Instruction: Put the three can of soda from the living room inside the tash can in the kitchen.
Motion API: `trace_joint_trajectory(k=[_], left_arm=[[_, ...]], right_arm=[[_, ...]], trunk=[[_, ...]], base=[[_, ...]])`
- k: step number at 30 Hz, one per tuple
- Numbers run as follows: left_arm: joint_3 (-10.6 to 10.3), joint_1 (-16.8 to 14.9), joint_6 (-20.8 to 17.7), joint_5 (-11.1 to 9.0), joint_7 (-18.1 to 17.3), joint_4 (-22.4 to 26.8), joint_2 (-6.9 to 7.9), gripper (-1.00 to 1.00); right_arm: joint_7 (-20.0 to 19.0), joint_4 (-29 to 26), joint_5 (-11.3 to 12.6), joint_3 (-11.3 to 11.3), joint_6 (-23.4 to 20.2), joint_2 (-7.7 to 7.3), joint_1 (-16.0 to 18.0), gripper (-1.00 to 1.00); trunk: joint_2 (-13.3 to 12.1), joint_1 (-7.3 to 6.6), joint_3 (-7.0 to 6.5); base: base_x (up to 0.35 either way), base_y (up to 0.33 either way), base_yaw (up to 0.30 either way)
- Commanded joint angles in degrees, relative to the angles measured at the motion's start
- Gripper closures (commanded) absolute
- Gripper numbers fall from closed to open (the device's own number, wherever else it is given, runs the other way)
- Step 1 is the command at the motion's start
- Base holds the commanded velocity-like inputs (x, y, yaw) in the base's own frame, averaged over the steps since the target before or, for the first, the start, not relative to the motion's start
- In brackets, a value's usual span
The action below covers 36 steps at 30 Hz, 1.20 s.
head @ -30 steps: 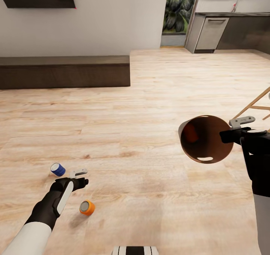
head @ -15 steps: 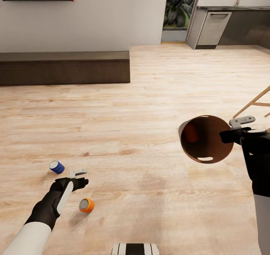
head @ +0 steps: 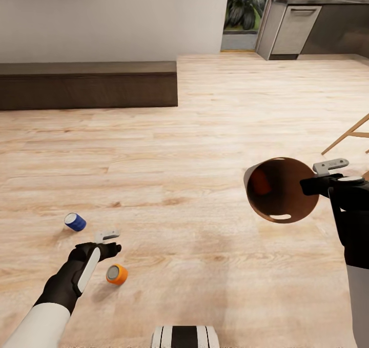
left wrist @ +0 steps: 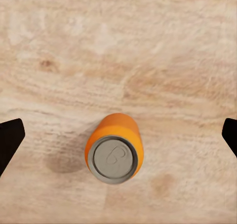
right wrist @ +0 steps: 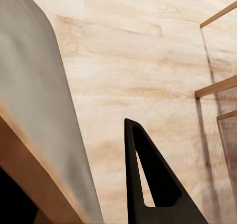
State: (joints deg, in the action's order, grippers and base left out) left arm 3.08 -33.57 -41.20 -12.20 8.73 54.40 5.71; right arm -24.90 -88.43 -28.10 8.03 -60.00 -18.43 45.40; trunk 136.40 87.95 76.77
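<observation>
1. Hovering low over the wooden floor (head: 205, 132), the left claw (head: 108, 240) has its fingers spread wide apart and holds nothing; in the left wrist view the dark fingertips (left wrist: 10, 142) sit far out on either side of the orange soda can (left wrist: 114, 149).
2. The orange soda can (head: 117, 274) stands upright on the floor just beside the left claw, its silver top facing the camera.
3. The dark blue soda can (head: 75, 222) lies on the floor near the left claw, apart from the orange one.
4. The right claw (head: 328, 174) is clamped on the rim of the trash can (head: 279, 189), which hangs tipped on its side above the floor, brown inside facing the head camera; an orange shape shows inside it.
5. In the right wrist view, the bin's grey outer wall (right wrist: 39, 125) sits beside one dark finger (right wrist: 148, 184).
6. A long dark-brown bench (head: 87, 84) runs along the wall, and the kitchen cabinets (head: 307, 22) stand at the far right.
</observation>
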Motion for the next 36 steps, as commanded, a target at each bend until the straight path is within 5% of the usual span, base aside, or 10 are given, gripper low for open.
trace_joint_trajectory(k=[1, 11, 18, 36], left_arm=[[0.0, 0.0, 0.0, 0.0, 0.0, 0.0, 0.0, -1.0], [0.1, 0.0, -0.1, -0.1, -0.1, -0.4, 0.12, -1.0], [0.2, 0.0, -0.1, 0.0, -0.1, -0.9, 0.27, -1.0], [0.1, 0.0, -0.5, 0.1, 0.0, -0.2, 0.0, -1.0]], right_arm=[[-0.3, -0.1, 0.1, 0.0, 0.0, 0.0, 0.0, 1.0], [-0.3, -0.1, -0.6, 0.1, 0.0, 0.02, 0.1, 1.0], [-0.4, -0.2, -7.3, 0.0, 0.0, 0.3, 0.1, 1.0], [-0.4, -0.2, -8.1, -0.1, 0.0, 0.92, 0.0, 1.0]], trunk=[[0.4, 0.21, 0.27], [4.4, 2.41, 2.95], [6.8, 3.73, 4.65], [6.9, 3.85, 7.35]], base=[[0.0, 0.0, 0.0], [0.0, 0.0, 0.0], [0.0, 0.0, 0.0], [0.0, 0.0, 0.0]])
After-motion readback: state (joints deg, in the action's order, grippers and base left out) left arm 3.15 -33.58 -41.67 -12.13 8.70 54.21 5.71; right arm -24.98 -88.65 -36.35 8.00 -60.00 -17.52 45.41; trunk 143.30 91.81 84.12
